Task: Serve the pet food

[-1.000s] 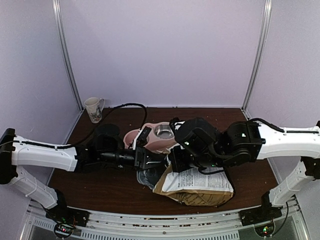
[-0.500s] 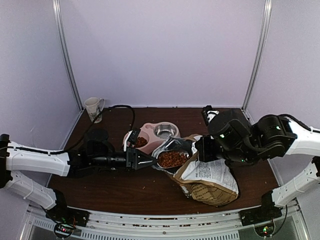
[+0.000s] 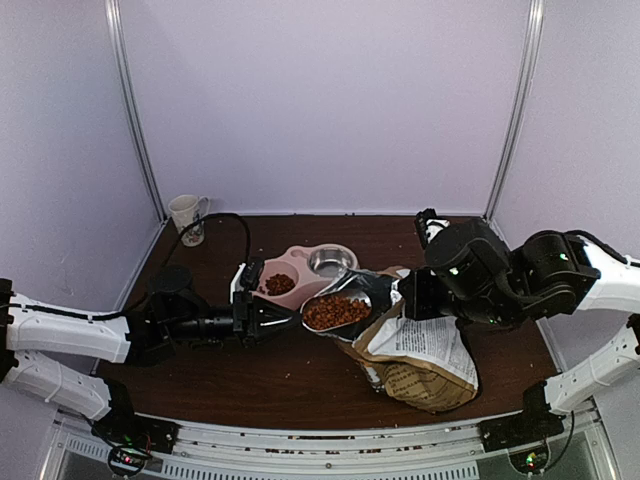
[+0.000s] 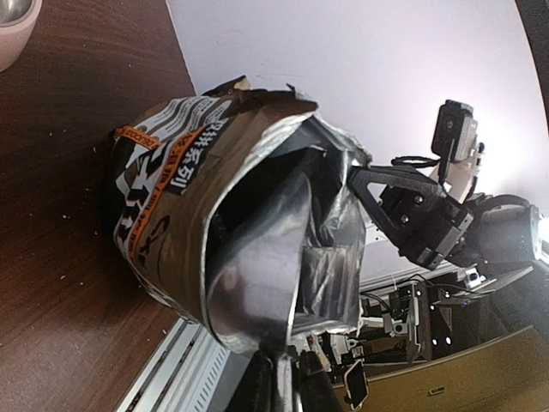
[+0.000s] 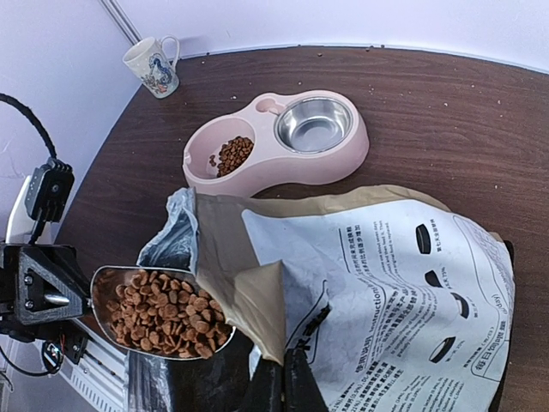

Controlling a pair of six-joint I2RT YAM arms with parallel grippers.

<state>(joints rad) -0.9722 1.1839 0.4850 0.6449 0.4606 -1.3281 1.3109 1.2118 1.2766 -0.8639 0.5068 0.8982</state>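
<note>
The left gripper (image 3: pixel 262 318) is clamping the handle of a metal scoop (image 5: pixel 110 279), its fingers pressed together on it. It is holding the scoop roughly level over the middle of the desk (image 3: pixel 250 375). The pet food (image 3: pixel 335 312) is sitting heaped in that scoop, with reddish-brown pellets filling it to the rim.

The scoop is hanging just beside the silver-lined mouth of the tan paper bag (image 3: pixel 420 350), between the bag and the pink bowl (image 3: pixel 300 262). I cannot tell whether it is touching the bag's lip.

The right gripper (image 3: pixel 402 297) is pinching the bag's upper edge, fingers closed tight on the paper. It is lifting that edge so the mouth is gaping toward the left edge of the desk. The bag is lying toward the near edge, right of centre, with its white printed face up.

The bowl is standing toward the far edge, near the middle, and is showing 2 compartments. The left compartment is holding a smaller pile of kibble (image 3: pixel 280 284), and the right compartment is holding a steel dish (image 3: pixel 330 262). A mug (image 3: pixel 187 217) is standing at the far left corner, well apart from everything else.
</note>
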